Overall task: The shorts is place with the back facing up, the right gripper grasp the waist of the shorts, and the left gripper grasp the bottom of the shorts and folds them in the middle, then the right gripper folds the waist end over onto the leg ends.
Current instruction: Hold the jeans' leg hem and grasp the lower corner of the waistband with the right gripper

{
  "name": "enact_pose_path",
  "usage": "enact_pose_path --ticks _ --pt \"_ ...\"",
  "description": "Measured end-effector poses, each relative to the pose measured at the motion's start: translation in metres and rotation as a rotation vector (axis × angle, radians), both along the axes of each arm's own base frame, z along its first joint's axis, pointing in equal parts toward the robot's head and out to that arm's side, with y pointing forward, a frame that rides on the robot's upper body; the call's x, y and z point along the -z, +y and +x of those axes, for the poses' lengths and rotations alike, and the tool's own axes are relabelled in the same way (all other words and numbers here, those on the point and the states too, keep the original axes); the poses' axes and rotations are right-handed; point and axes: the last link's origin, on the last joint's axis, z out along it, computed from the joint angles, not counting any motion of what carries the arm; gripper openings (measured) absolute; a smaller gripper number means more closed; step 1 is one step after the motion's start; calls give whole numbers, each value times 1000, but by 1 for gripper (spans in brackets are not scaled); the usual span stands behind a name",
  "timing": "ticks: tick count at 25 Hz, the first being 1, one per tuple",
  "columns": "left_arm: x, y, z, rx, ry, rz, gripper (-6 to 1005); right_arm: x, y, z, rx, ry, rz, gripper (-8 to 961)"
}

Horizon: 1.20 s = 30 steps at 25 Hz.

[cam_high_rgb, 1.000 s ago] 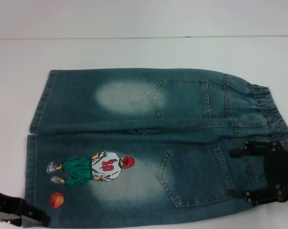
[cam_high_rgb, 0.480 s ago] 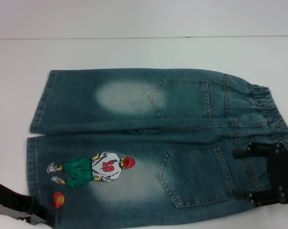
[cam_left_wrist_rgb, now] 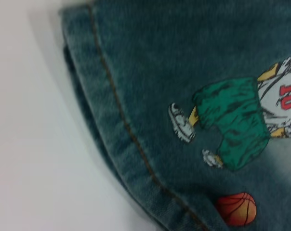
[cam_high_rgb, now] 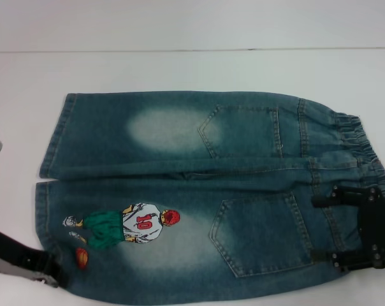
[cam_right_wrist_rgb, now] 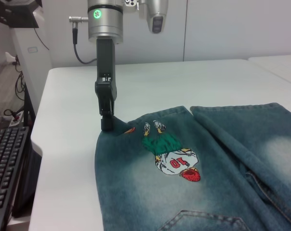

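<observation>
Two grippers at opposite ends of blue-green washed denim shorts (cam_high_rgb: 199, 191), spread flat, back up, mid white desk (cam_high_rgb: 180, 70). Black left gripper (cam_right_wrist_rgb: 107, 122) down at near leg-hem corner by desk's left edge, tips on the cloth; pinching or not, can't tell. Black right gripper (cam_high_rgb: 355, 229) over ruffled elastic waist (cam_high_rgb: 364, 150), fingers spread wide, not yet closed — prob. set for fold.

My left gripper (cam_high_rgb: 52, 275) has slid further in along the near leg hem (cam_high_rgb: 42, 220), now down at its corner. Basketball patch (cam_high_rgb: 81, 257) is partly covered and sits higher. My right gripper (cam_high_rgb: 352, 229) edged slightly toward the waistband (cam_high_rgb: 361, 150).
</observation>
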Motion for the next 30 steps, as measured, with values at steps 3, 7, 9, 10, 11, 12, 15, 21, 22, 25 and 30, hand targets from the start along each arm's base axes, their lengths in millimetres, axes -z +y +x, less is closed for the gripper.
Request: enact_pose_path --ticks 3,7,9,10,11,12,15,21,22,25,30 --pt "1 3 5 17 -25 13 193 -2 0 1 9 6 12 807" --pt "0 9 12 57 -71 39 83 -7 0 6 62 28 48 804" --pt "0 12 15 75 -95 49 81 -14 -1 9 106 37 65 802" --pt "0 12 16 84 -104 52 81 -19 -2 9 140 39 66 801" --pt "0 13 17 93 -112 55 80 -26 -2 10 176 34 66 800" --pt "0 14 18 101 -118 57 79 -33 -1 10 208 23 67 799" --pt "0 16 24 133 -155 75 79 -53 -2 10 334 -53 31 797" --pt "0 19 26 201 -187 93 79 -80 5 3 569 -284 -70 791" --pt "1 20 27 212 -190 93 79 -81 6 3 609 -318 -88 791" --pt "3 21 27 235 -204 98 79 -83 12 4 708 -429 -114 788" --pt "3 23 28 256 -209 97 79 -82 17 4 780 -495 -124 784"
